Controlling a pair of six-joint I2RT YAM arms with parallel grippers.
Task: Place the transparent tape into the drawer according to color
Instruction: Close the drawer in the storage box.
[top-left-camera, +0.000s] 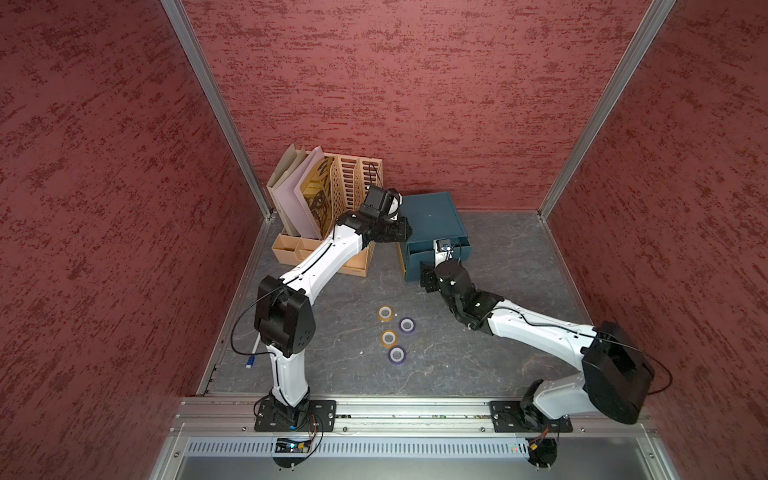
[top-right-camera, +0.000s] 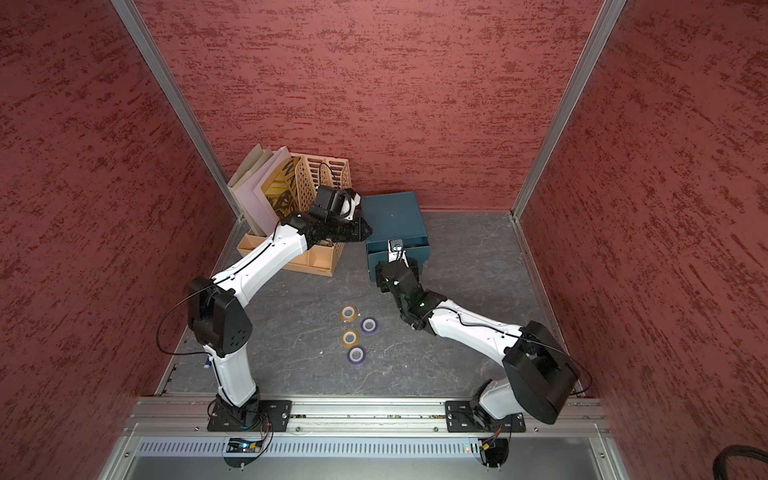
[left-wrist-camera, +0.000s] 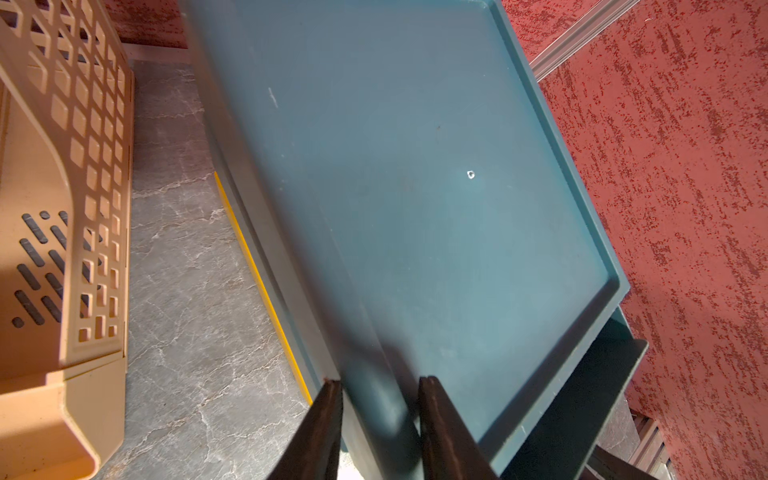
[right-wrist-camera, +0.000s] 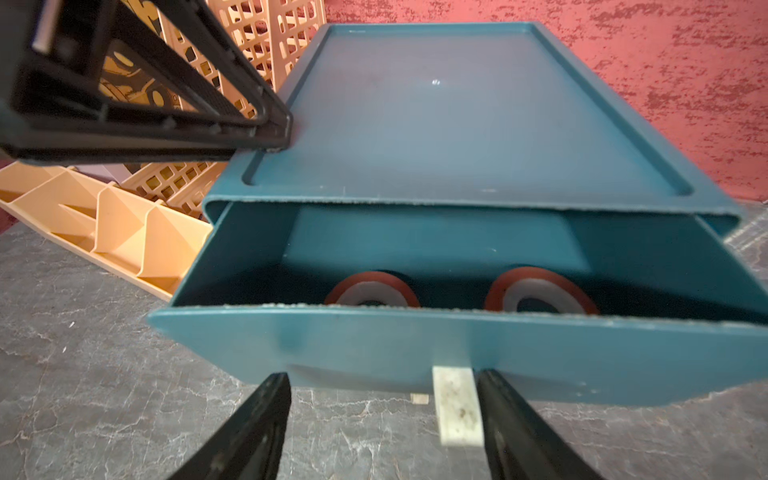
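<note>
Top drawer (right-wrist-camera: 582, 357) of the drawer chest (top-left-camera: 432, 216) stands pulled out toward the rig base; two red rolls (right-wrist-camera: 372, 291) lie flat inside, holes up

Right gripper (right-wrist-camera: 382, 376) sits at the drawer front, jaws wide, with the pale pull tab (right-wrist-camera: 455, 403) just beside one finger, unclamped

Left gripper (left-wrist-camera: 380, 381) has a narrow gap, tips on the chest's top corner, clamping nothing I can see

Orange-yellow rolls (top-left-camera: 385, 313) and purple rolls (top-left-camera: 407, 324) lie flat on the table (top-left-camera: 498, 353), rig-base side of the right gripper and nearer it than the left

The rolls are round, with no long axis. The drawer runs front-to-back, so I judge a straight push shuts it
</note>
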